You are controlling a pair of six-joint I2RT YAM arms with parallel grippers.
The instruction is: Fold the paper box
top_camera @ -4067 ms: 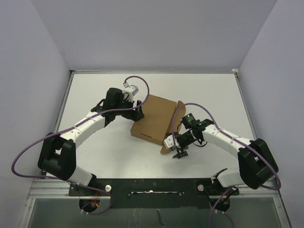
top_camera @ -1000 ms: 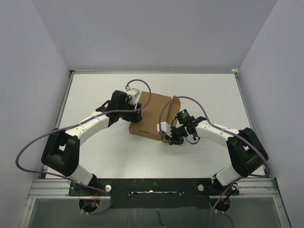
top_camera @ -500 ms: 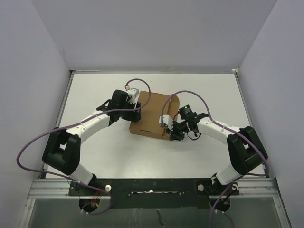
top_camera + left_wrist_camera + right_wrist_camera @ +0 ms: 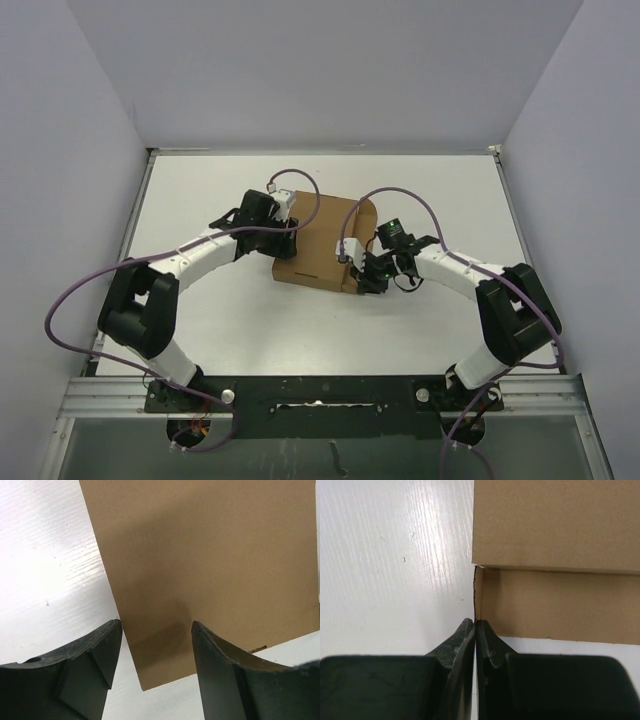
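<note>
We are finding the box (image 4: pixel 318 245) nearly closed ahead of the left gripper's (image 4: pixel 156 625) parted jaws, with one flap (image 4: pixel 367 212) standing loose beyond the right gripper's (image 4: pixel 475 622) pressed-together jaws.

Brown paper box (image 4: pixel 318 243) (nearly closed) mid-table

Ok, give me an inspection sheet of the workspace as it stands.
Surface: white table, a few small marks.
Job's things: paper box, brown, top panel flat, rounded flap sticking out at its far right.
Clutter: nothing seen.
Pincers: left pincer open at the box's left edge; right pincer shut, tips at a box corner.
Cables: purple cables loop off both arms.
Surroundings: plain pale walls on three sides.
</note>
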